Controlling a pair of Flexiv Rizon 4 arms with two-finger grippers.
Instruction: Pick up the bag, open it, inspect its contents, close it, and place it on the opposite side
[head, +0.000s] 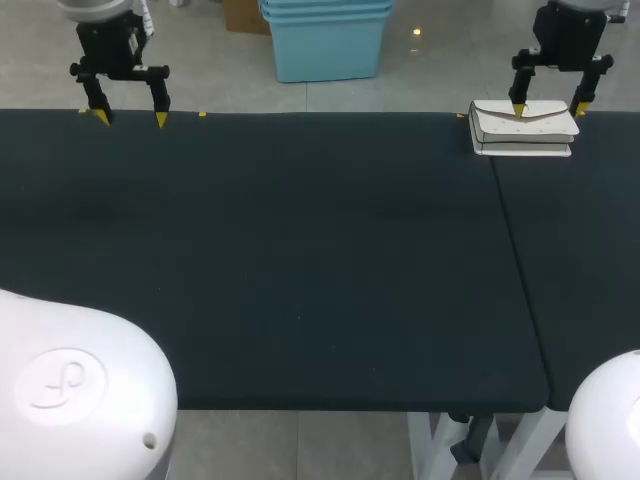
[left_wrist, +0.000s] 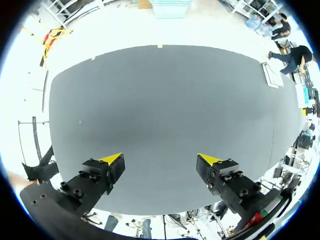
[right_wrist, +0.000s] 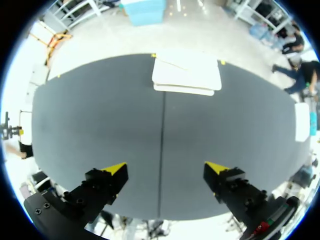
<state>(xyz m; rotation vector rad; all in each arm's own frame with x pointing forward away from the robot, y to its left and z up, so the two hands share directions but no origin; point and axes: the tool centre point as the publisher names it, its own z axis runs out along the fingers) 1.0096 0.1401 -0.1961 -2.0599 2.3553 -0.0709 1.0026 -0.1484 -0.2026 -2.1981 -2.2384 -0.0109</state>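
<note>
Bag (head: 525, 132): white, flat, flap-fronted, lying on the black table (head: 300, 250) at its far edge on my right side, long axis running along that edge. Right gripper (head: 549, 108) is hanging close to it, with its fingers spread wide and holding nothing. Left gripper (head: 130, 118) is sitting at the far left corner, well apart from the bag, equally wide open and empty. Judgement: the right arm is the nearer one and the pick-up is falling to it. In the right wrist view the bag (right_wrist: 186, 75) is lying ahead of the right gripper (right_wrist: 166, 167), not between the fingers, with bare table between them. The table seam (right_wrist: 162, 150) is running from under the gripper out to the bag's near edge. The finger spread is lining up with the bag's length, not across its narrow depth, so a turn of the wrist is looking likely before closing. Hard to make out: the head view is overlapping the fingertips on the bag, so height above it is not showing. The clasp and any handle are not resolving. From the left gripper (left_wrist: 161, 160) the bag (left_wrist: 272, 75) is showing only as a pale sliver at the table's far side.
</note>
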